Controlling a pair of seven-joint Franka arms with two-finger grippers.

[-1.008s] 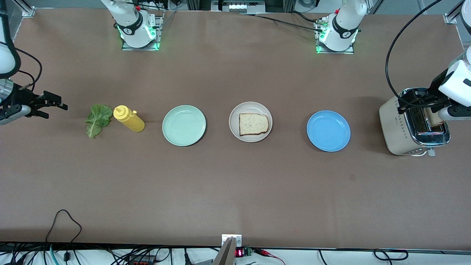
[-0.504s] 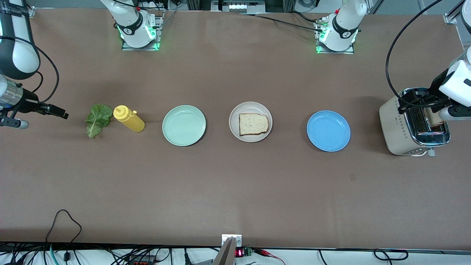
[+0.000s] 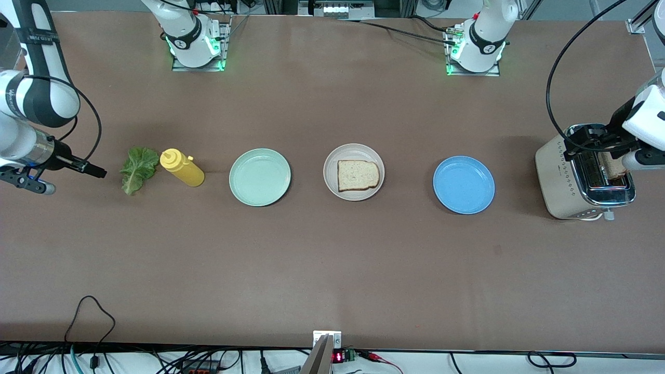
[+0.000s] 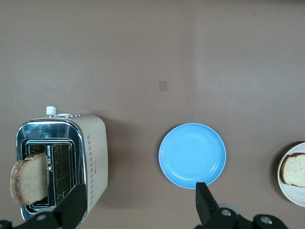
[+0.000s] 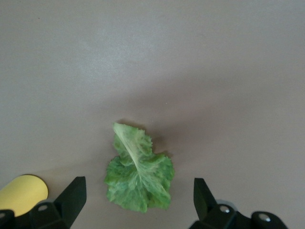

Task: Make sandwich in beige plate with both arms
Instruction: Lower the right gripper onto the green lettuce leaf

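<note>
We've got one toast slice (image 3: 358, 175) on the beige plate (image 3: 354, 151), mid-frame. Lettuce (image 3: 137, 168) sits at far left, the right gripper (image 5: 138, 210) spread wide over it. Left gripper (image 4: 138, 210), also apart, hovers over the toaster (image 3: 566, 179), which probably holds the second slice (image 4: 29, 179).

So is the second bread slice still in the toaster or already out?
In. The bread slice stands upright in a slot of the toaster, top edge sticking out; the open left gripper is not touching it.
</note>
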